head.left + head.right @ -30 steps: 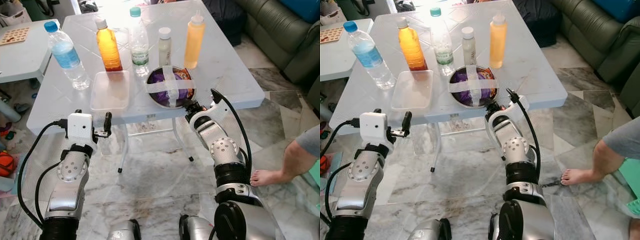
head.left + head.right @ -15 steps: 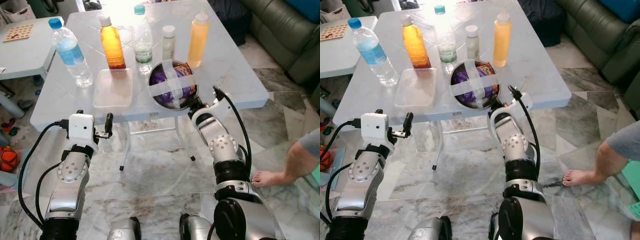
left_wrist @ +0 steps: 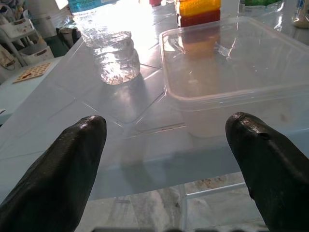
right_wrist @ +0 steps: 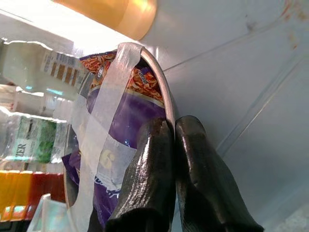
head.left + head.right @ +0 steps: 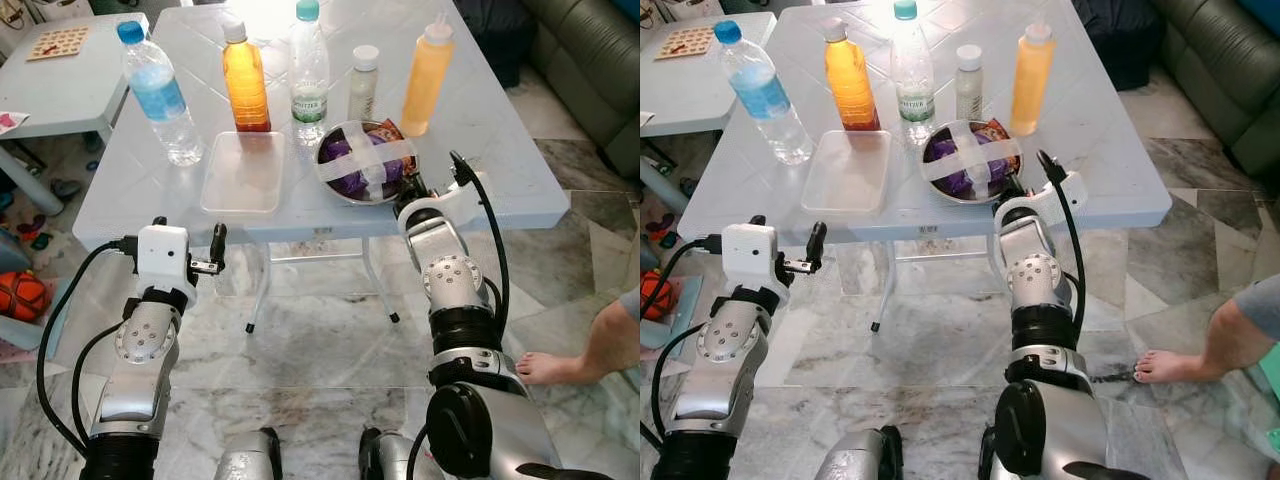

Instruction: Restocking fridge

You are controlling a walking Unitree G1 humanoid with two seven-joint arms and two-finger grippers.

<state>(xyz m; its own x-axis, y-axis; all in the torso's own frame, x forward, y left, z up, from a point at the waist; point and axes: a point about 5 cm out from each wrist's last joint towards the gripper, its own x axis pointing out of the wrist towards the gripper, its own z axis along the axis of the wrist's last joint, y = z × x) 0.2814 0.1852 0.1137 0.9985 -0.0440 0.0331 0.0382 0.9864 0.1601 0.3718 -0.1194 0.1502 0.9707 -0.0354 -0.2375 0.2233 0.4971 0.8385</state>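
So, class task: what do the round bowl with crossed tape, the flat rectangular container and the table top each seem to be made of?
Bowl: probably metal, with a thin, shiny silver rim; the tape strips look like pale paper or cloth. The right gripper pinches that rim.
Container: clear, glossy plastic; the bottles show through it.
Table top: likely moulded plastic, pale grey-white, smooth, with pressed tile lines.

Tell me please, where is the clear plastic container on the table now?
In the eye views the clear plastic container lies near the table's front edge, left of the taped bowl and just before the orange-red bottle, ahead of the open left gripper.
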